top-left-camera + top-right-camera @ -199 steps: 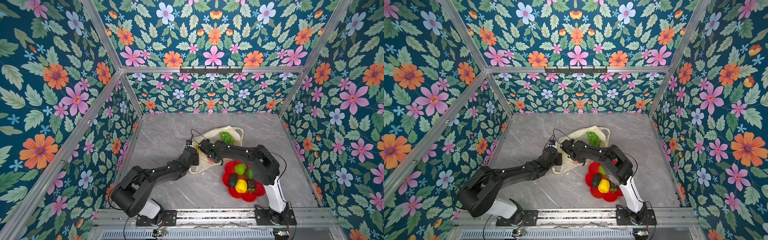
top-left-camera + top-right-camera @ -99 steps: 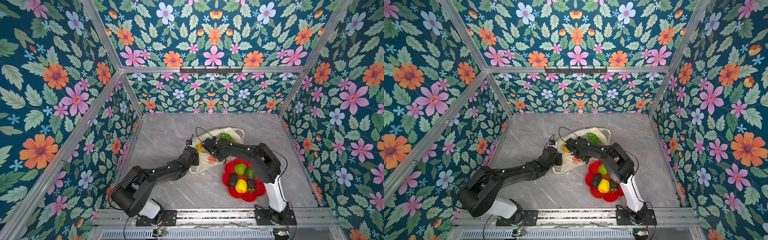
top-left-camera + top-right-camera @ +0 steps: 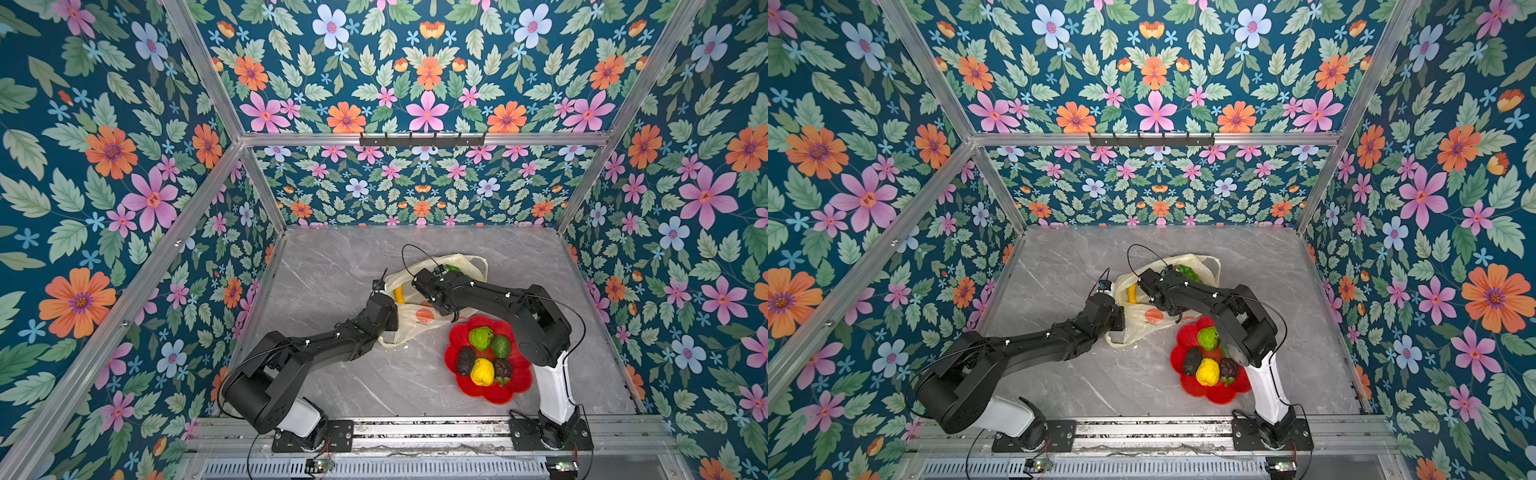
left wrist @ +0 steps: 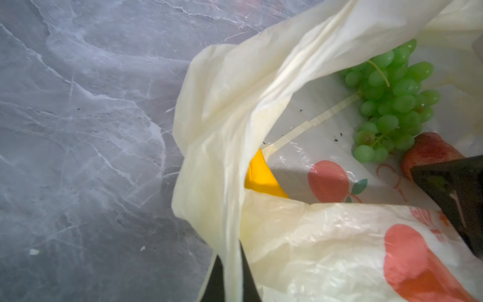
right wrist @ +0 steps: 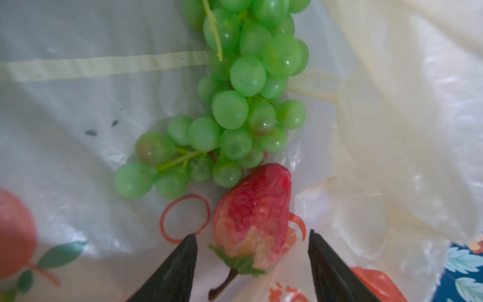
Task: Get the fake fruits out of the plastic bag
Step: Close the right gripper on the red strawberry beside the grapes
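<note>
While left end effector [image 4: 231, 264] clamps rim of plastic bag [image 4: 287, 86], propping mouth open, right end effector [image 5: 252, 234], jaws spread, straddles strawberry [image 5: 252, 209] inside bag, touching grape bunch [image 5: 243, 104]. Step: strawberry pick. Next, likely: close on fruit without pinching film, lift clear of bag.

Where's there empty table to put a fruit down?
Bare table lies behind the bag, up to the back wall, and in front between the left arm and the red dish. The middle is crowded with the bag and the right arm, and the dish is nearly full.
</note>
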Action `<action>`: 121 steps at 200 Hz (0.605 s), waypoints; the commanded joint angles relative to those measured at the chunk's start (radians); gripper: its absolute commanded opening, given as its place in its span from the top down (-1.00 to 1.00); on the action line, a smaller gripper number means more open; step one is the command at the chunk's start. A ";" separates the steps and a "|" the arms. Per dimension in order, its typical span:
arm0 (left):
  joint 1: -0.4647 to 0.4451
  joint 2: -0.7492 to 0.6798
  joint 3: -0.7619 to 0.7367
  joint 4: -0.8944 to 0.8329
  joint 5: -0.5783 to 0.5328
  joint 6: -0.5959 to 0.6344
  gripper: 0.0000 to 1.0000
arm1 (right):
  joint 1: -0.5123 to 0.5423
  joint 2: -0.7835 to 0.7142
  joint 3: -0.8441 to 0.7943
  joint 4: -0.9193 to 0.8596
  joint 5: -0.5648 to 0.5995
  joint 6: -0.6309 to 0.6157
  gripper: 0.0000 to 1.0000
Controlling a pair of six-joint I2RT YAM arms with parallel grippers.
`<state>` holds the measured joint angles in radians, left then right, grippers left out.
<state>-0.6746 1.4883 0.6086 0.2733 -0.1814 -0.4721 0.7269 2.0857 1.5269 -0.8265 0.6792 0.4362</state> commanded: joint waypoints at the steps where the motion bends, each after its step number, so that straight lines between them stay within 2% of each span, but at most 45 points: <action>1: 0.000 0.003 0.008 0.000 -0.003 0.004 0.86 | -0.015 0.024 0.008 -0.038 -0.030 0.048 -0.38; 51: 0.000 0.002 0.008 0.000 -0.003 0.006 0.86 | -0.050 0.064 0.019 -0.034 -0.095 0.065 -0.39; 98: 0.002 0.001 0.007 0.000 -0.004 0.006 0.86 | -0.057 0.060 0.024 0.008 -0.105 0.032 -0.02; 121: 0.000 0.001 0.007 0.000 -0.004 0.006 0.86 | -0.057 0.050 0.026 0.030 -0.111 0.011 0.09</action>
<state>-0.6746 1.4883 0.6086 0.2733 -0.1814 -0.4717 0.6697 2.1399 1.5463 -0.8192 0.6052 0.4664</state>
